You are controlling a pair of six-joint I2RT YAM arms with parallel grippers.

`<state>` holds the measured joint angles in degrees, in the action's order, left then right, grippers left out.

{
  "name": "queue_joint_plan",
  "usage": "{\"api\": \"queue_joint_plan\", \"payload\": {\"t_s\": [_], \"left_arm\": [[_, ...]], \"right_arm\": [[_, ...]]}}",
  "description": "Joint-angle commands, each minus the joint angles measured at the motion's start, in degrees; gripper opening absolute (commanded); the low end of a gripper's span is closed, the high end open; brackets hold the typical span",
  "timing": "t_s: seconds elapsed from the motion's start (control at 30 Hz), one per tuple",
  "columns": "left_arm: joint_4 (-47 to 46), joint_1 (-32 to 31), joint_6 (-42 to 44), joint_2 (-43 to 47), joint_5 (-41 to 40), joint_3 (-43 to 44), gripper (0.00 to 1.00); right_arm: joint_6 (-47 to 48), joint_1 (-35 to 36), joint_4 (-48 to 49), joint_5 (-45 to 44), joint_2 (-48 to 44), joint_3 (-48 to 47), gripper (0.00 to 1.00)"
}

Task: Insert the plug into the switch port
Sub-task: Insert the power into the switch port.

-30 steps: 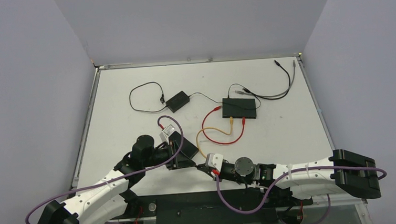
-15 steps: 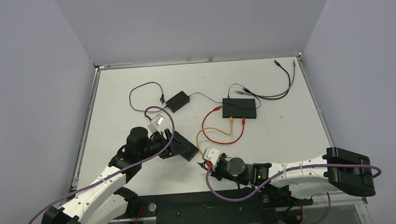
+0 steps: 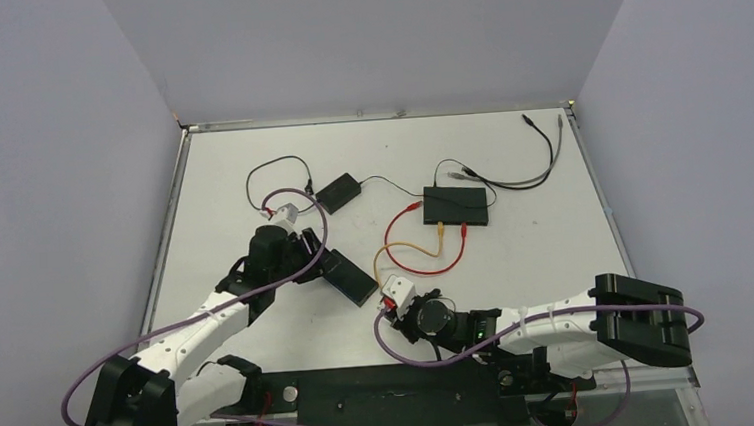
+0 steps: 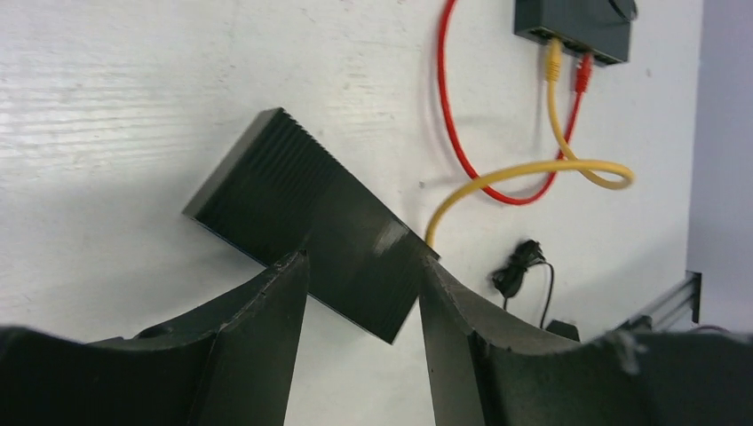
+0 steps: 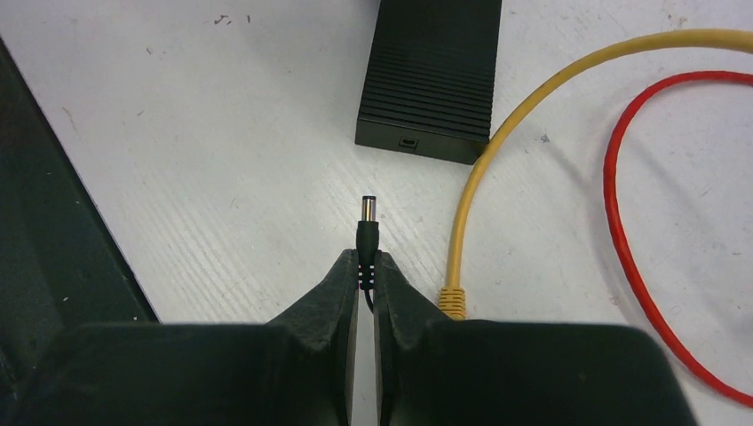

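Note:
The switch (image 3: 349,276) is a flat black ribbed box lying on the white table. In the right wrist view (image 5: 435,71) its end face shows a small port (image 5: 407,142). My right gripper (image 5: 366,263) is shut on a black barrel plug (image 5: 368,222). The plug's tip points at the port from a short way off, slightly left of it. In the top view the right gripper (image 3: 392,305) is just right of the switch's near end. My left gripper (image 4: 360,262) is open. Its fingers hover above one corner of the switch (image 4: 293,195), at the far-left end in the top view (image 3: 314,255).
A second black switch (image 3: 456,204) at the back holds yellow (image 3: 408,254) and red (image 3: 427,267) cables looping toward me. The yellow cable's loose end (image 5: 453,300) lies right of my right fingers. A black power adapter (image 3: 337,192) and grey cables (image 3: 521,175) lie further back.
My left arm has swung back and left, its gripper sliding from the switch's middle to its far-left end. My right gripper has moved down, toward the table, with the plug.

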<state>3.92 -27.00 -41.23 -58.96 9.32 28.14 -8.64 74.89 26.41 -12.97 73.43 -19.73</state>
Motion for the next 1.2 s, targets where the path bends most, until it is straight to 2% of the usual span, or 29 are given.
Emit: {"api": "queue_joint_plan", "payload": {"t_s": [0.0,0.27,0.53,0.83,1.17], "left_arm": [[-9.4,1.8,2.3,-5.1,-4.5,-0.2,0.46],[-17.1,3.0,3.9,-13.7,-6.2,-0.9,0.46],[-19.6,4.0,6.2,-19.3,-8.1,1.0,0.46],[-23.6,4.2,5.3,-23.7,-0.9,0.5,0.46],[-22.8,4.0,4.0,-21.4,4.1,-3.8,0.44]], "right_arm": [[-3.8,-0.8,1.1,-2.6,1.5,-2.1,0.0],[-5.7,-1.0,4.9,-1.2,4.0,-1.2,0.0],[-9.2,-1.3,8.8,-1.3,8.8,-1.2,0.0],[-10.5,-2.5,11.7,-3.5,13.0,-2.5,0.0],[-9.8,-3.5,12.5,-4.4,16.8,-5.5,0.0]]}}
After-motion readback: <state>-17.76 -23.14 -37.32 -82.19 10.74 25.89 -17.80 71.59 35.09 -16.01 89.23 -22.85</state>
